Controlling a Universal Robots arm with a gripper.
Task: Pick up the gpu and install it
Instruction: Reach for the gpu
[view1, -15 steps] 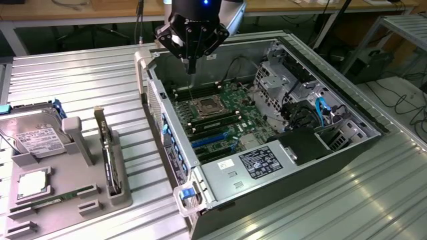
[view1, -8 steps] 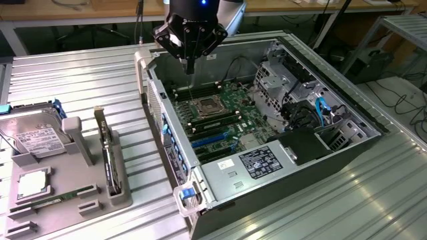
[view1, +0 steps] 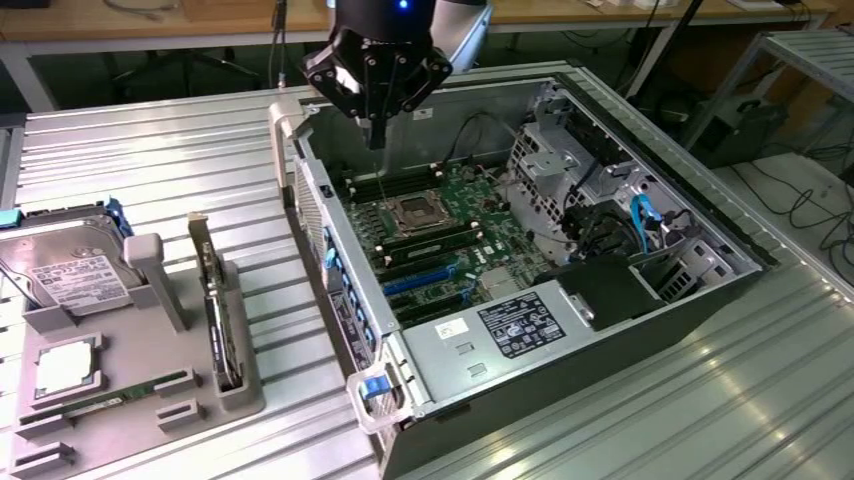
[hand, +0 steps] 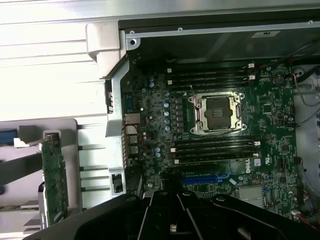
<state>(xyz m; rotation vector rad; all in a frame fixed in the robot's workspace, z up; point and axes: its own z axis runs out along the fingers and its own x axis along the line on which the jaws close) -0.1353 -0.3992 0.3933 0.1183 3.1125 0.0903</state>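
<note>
Hand (view1: 378, 140) closed, empty, hovering above open dark metal computer case (view1: 574, 400). Thin green circuit-board gpu (hand: 54, 180) stands upright in grey plastic holder (view1: 247, 395), well aside of hand. Pickup judged unstarted; needs hand opened over card's top edge.

Bright light from above; glare bleaches the ribbed metal table (hand: 45, 75) in the wrist view; the computer case (view1: 587, 390) interior lies dimmer, its walls shading the motherboard (view1: 441, 215).
</note>
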